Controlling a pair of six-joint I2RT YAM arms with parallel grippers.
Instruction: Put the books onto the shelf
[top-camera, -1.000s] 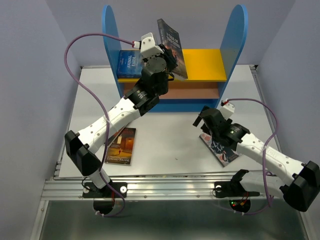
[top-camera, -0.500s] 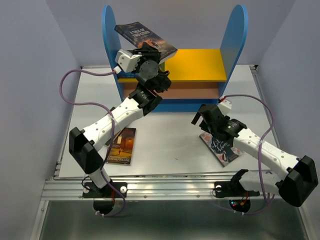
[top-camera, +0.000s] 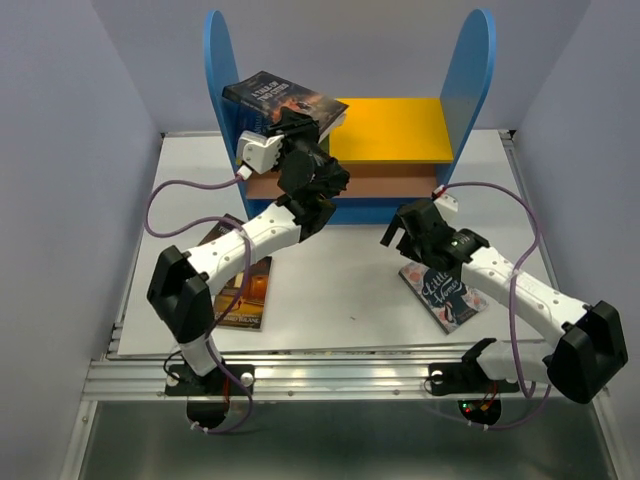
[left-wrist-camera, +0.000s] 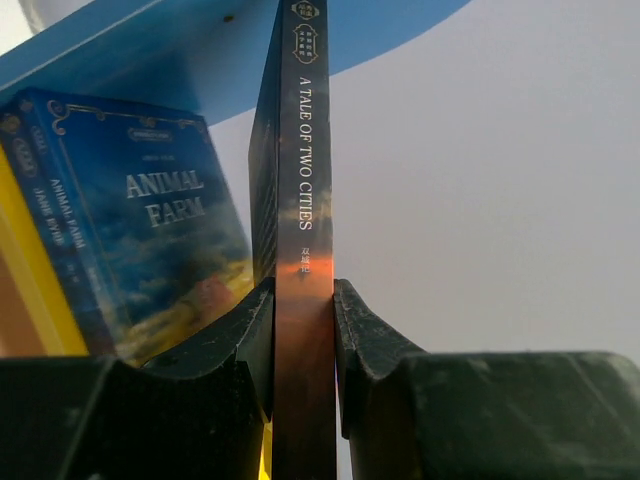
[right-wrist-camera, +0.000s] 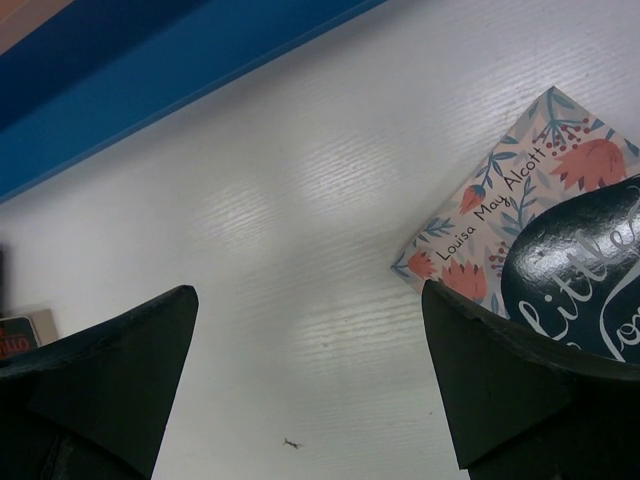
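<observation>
My left gripper (top-camera: 296, 122) is shut on the dark book "A Tale of Two Cities" (top-camera: 283, 100), held tilted over the left end of the shelf's yellow upper board (top-camera: 395, 128). In the left wrist view the fingers (left-wrist-camera: 250, 330) clamp its spine (left-wrist-camera: 305, 190), with the blue "Animal Farm" book (left-wrist-camera: 150, 230) just beside it against the blue side panel (left-wrist-camera: 150, 50). My right gripper (top-camera: 400, 232) hangs open above the table, just left of the floral "Little Women" book (top-camera: 450, 295), which lies flat. The right wrist view shows bare table between the jaws and that book (right-wrist-camera: 530, 170) at the right.
Another dark book (top-camera: 245, 292) lies flat on the table at the front left, partly under my left arm. The shelf's blue base (right-wrist-camera: 150, 90) runs just beyond my right gripper. The tall right side panel (top-camera: 470, 70) stands at the back.
My left arm swung the held book from the middle of the shelf to its left end and tipped it flatter. My right gripper slid slightly back-left, uncovering more of "Little Women".
</observation>
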